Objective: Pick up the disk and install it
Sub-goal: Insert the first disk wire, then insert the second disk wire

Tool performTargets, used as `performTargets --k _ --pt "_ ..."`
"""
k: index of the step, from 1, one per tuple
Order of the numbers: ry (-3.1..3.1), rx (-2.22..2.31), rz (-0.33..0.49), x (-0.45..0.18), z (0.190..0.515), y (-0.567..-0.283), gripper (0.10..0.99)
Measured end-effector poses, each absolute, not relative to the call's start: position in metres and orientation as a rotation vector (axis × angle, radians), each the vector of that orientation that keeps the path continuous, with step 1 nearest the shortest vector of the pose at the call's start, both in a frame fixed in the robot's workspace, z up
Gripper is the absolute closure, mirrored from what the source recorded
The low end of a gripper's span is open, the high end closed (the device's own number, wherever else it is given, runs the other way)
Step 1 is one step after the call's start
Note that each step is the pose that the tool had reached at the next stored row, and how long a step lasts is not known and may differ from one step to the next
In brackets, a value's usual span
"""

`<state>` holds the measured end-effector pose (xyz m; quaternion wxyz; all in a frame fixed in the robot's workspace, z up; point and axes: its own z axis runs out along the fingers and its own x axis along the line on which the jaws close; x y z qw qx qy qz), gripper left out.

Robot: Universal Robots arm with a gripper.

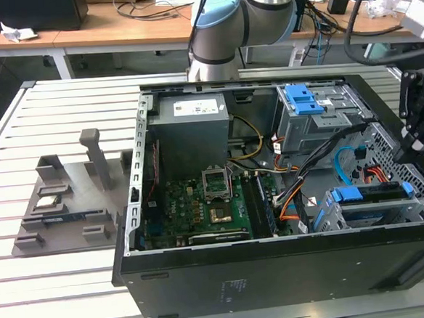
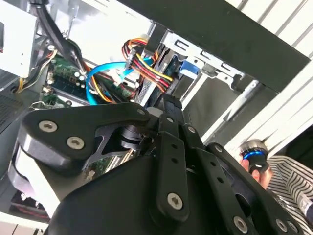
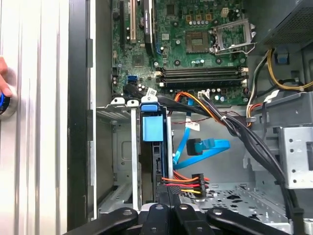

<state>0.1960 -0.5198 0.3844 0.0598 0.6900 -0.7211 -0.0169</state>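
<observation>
The disk stands on edge in the grey drive cage at the case's corner on the exterior view's right, its blue frame showing between the cage rails. My black gripper hovers over the end of the disk that lies toward the exterior view's right. In both wrist views its fingers lie close together, with nothing visibly clamped between them, right by the disk's dark edge and a red-yellow power plug. A blue corner of the disk shows beyond the gripper.
The open computer case lies on a slatted table. Inside are the motherboard, power supply, an upper cage with a blue latch and blue data cable. A grey fixture sits on the exterior view's left. A hand holds a blue-ringed knob.
</observation>
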Motion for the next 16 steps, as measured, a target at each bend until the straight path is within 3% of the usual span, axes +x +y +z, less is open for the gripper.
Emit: performTargets --k 16 --pt "-2.183 2.089 -0.051 0.1934 0.3964 -0.5164 0.980"
